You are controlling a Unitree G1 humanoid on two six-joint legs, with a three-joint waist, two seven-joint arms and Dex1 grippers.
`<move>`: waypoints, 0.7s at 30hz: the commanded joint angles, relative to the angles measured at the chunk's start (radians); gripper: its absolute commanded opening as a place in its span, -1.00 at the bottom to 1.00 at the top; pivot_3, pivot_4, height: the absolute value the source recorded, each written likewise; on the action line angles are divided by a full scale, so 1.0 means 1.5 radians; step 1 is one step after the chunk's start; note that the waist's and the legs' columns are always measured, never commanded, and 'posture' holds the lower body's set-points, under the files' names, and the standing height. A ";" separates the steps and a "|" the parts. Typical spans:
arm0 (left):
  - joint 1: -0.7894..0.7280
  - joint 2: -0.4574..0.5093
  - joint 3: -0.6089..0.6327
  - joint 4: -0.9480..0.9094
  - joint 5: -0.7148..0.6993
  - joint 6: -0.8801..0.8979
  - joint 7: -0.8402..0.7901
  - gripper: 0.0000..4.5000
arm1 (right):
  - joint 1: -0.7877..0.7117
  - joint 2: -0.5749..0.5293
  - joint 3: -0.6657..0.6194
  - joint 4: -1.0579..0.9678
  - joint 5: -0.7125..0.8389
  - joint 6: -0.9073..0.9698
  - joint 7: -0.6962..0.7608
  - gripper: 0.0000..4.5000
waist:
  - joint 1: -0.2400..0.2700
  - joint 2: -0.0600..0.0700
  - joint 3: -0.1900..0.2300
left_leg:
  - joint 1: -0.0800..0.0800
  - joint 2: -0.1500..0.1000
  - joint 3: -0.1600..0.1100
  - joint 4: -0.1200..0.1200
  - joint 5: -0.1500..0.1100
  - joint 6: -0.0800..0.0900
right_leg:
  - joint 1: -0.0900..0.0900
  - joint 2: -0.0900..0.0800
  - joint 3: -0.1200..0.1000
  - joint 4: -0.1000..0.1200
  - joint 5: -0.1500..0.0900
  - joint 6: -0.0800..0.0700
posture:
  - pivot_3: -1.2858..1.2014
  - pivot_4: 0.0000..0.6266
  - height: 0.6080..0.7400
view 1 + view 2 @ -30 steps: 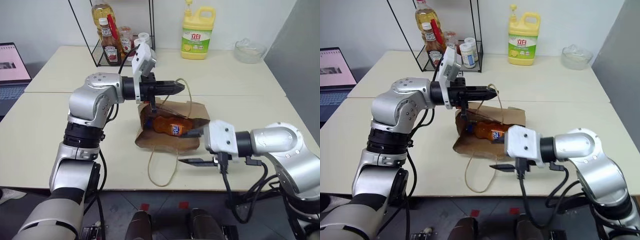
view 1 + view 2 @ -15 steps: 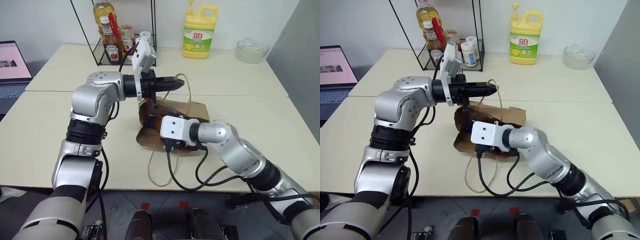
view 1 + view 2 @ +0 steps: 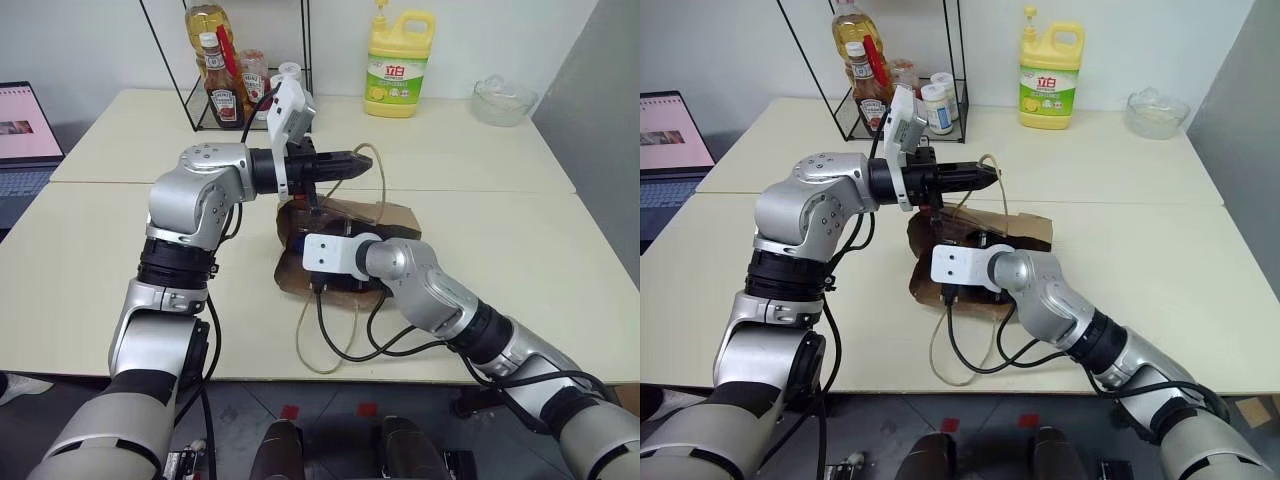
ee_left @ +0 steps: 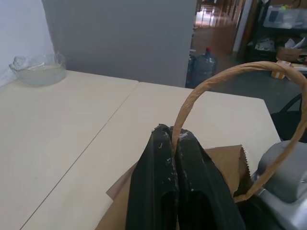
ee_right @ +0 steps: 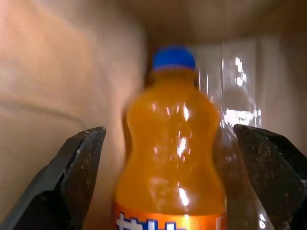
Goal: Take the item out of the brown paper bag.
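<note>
The brown paper bag point(image 3: 388, 214) stands upright on the table, mouth upward. My left gripper point(image 4: 172, 136) is shut on the bag's upper cord handle point(image 4: 225, 79) and holds it up, so the mouth stays open. My right gripper point(image 5: 168, 132) is open and reaches into the bag, its white wrist housing point(image 3: 330, 252) at the mouth. The item point(image 5: 170, 158), an orange soda bottle with a blue cap point(image 5: 173, 57), lies inside between the two black fingers point(image 5: 79, 167). Neither finger clearly touches it.
The bag's second handle point(image 3: 325, 345) hangs over the table's front edge. At the back stand a wire rack point(image 3: 225, 85) of sauce bottles, a yellow detergent bottle point(image 3: 398, 65) and a glass bowl point(image 3: 500, 100). A laptop point(image 3: 25, 140) sits far left.
My right arm swung from the front right of the table into the bag's mouth, and its fingers spread wider. The left gripper kept still on the handle.
</note>
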 commanded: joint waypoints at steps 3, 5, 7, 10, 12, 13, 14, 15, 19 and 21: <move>-0.024 -0.006 0.017 -0.009 -0.007 -0.010 0.003 -1.00 | -0.041 0.026 0.010 0.071 -0.036 -0.026 0.015 1.00 | -0.002 0.000 0.000 | 0.000 0.000 0.000 0.000 0.000 0.000 | 0.000 0.000 0.000 0.000 0.000 0.000 | 0.03 -0.52 1.00; -0.025 -0.008 0.016 -0.008 -0.006 -0.011 0.003 -1.00 | -0.050 0.040 0.009 0.104 -0.039 -0.033 0.023 1.00 | -0.003 0.000 0.000 | 0.000 0.000 0.000 0.000 0.000 0.000 | 0.000 0.000 0.000 0.000 0.000 0.000 | 0.03 -0.52 1.00; -0.025 -0.009 0.016 -0.007 -0.006 -0.011 0.003 -1.00 | -0.060 0.052 0.008 0.140 -0.041 -0.040 0.032 1.00 | -0.004 0.000 0.000 | 0.000 0.000 0.000 0.000 0.000 0.000 | 0.000 0.000 0.000 0.000 0.000 0.000 | 0.03 -0.52 1.00; -0.025 -0.010 0.016 -0.006 -0.005 -0.013 0.003 -1.00 | -0.069 0.062 0.006 0.178 -0.041 -0.046 0.050 0.92 | -0.006 0.000 0.000 | 0.001 0.000 0.000 0.000 0.000 0.000 | 0.000 0.000 0.000 0.001 0.000 0.000 | 0.03 -0.52 1.00; -0.023 -0.010 0.016 -0.006 -0.004 -0.015 0.003 -1.00 | -0.071 0.066 0.003 0.190 -0.041 -0.049 0.059 0.76 | -0.008 0.000 0.000 | 0.001 0.000 0.000 0.000 0.000 0.001 | 0.000 0.000 0.000 0.001 0.000 0.000 | 0.03 -0.52 1.00; -0.022 -0.010 0.015 -0.007 -0.003 -0.016 0.003 -1.00 | -0.072 0.066 0.001 0.193 -0.043 -0.051 0.062 0.61 | -0.009 0.000 0.000 | 0.001 0.000 0.000 0.000 -0.001 0.001 | 0.000 0.000 0.000 0.001 0.000 0.000 | 0.03 -0.52 1.00; -0.021 -0.009 0.015 -0.007 -0.002 -0.019 0.003 -1.00 | -0.070 0.066 -0.003 0.190 -0.043 -0.051 0.065 0.45 | -0.009 0.000 0.000 | 0.001 0.000 0.000 0.000 -0.001 0.001 | 0.000 0.000 0.000 0.001 0.000 0.000 | 0.03 -0.52 1.00; -0.020 -0.009 0.014 -0.007 -0.001 -0.021 0.002 -1.00 | -0.067 0.064 -0.006 0.183 -0.044 -0.052 0.068 0.31 | -0.009 0.000 0.000 | 0.001 0.000 0.000 0.000 -0.001 0.001 | 0.000 0.000 0.000 0.001 0.000 0.000 | 0.03 -0.52 1.00; -0.017 -0.005 0.014 -0.001 0.005 -0.030 0.003 -1.00 | -0.050 0.042 -0.017 0.134 -0.049 -0.070 0.074 0.21 | -0.008 0.000 0.000 | 0.001 0.000 0.000 0.000 -0.001 0.001 | 0.001 0.000 0.000 0.001 0.000 0.000 | 0.03 -0.52 1.00; -0.017 -0.004 0.014 0.002 0.008 -0.034 0.002 -1.00 | -0.042 0.029 -0.029 0.096 -0.045 -0.076 0.081 0.21 | -0.007 0.000 0.000 | 0.001 0.000 0.000 0.000 -0.001 0.001 | 0.001 0.000 0.000 0.001 0.000 0.000 | 0.03 -0.52 1.00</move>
